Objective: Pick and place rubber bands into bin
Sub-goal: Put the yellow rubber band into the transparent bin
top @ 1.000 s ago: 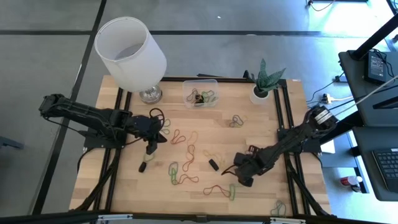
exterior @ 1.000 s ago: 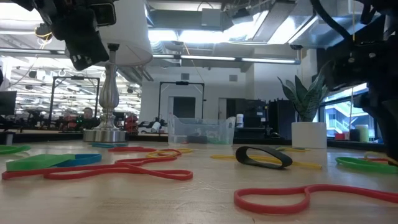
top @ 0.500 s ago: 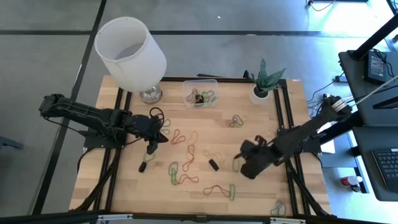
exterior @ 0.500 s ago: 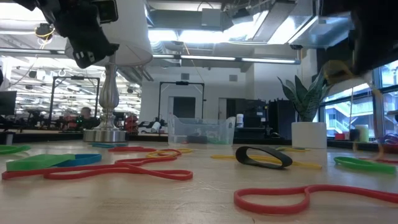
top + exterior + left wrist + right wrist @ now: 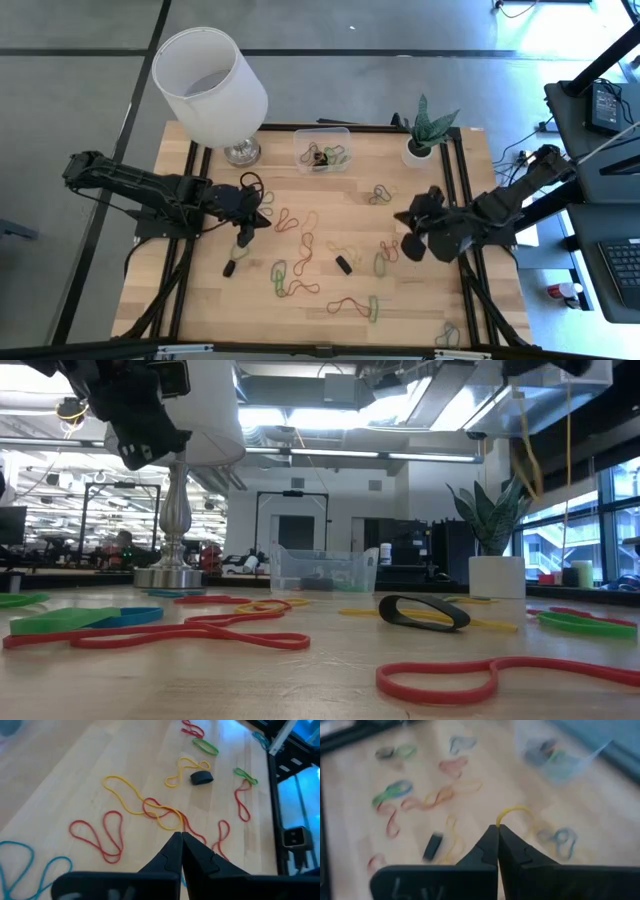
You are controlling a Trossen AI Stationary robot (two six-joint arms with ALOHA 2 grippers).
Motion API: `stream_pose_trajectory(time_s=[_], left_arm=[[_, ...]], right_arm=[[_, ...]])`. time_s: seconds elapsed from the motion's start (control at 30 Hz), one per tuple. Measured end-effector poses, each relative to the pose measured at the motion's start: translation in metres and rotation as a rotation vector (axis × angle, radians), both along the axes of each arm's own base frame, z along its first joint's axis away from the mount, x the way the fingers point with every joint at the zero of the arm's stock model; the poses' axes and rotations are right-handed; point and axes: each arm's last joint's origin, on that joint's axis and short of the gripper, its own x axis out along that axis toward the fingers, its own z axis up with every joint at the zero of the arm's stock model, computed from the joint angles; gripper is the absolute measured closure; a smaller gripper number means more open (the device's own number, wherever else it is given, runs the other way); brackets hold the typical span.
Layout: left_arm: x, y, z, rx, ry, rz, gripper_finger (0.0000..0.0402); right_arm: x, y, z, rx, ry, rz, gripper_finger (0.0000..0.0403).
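The rubber bands [image 5: 300, 250] are mostly not yet in the bin [image 5: 322, 148]: a few coloured loops lie inside that clear container at the far edge of the surface [image 5: 200, 300], between the lamp [image 5: 210, 85] and the potted plant [image 5: 425, 130], while many more lie scattered across the middle and near side, among them a red one [image 5: 480, 678], a black one [image 5: 423, 611] and a green one [image 5: 585, 624] close to the low camera. By my judgement the job is at an early stage, with most of the picking left to do.

The right tool [image 5: 498, 832] is lifted above the right part of the surface, its fingers pressed together on a yellow band [image 5: 512, 811] that hangs from the tips; that band has to travel to the bin before it counts. The left tool [image 5: 181, 840] hovers over the left part, fingers closed with nothing between them.

No brand, label or legible writing shows anywhere.
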Motion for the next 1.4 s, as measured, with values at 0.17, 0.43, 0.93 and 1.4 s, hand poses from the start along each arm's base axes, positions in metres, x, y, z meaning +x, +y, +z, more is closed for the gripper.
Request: stream_pose_trajectory(time_s=[0.17,0.43,0.93,1.4], left_arm=[[-0.003,0.008,-0.003,0.025,0.055,0.052,0.04],[-0.017,0.027,0.002,0.16,0.271,0.043,0.04],[-0.028,0.06,0.012,0.367,0.379,-0.065,0.0399],[-0.034,0.071,0.01,0.379,0.428,-0.043,0.04]], right_arm=[[0.015,-0.019,0.011,-0.025,-0.057,-0.083,0.0401],[0.064,-0.067,0.025,-0.036,-0.204,-0.099,0.0402],[0.195,-0.202,0.016,-0.134,-0.177,-0.181,0.0403],[0.273,-0.281,-0.088,-0.031,0.178,-0.21,0.0403]])
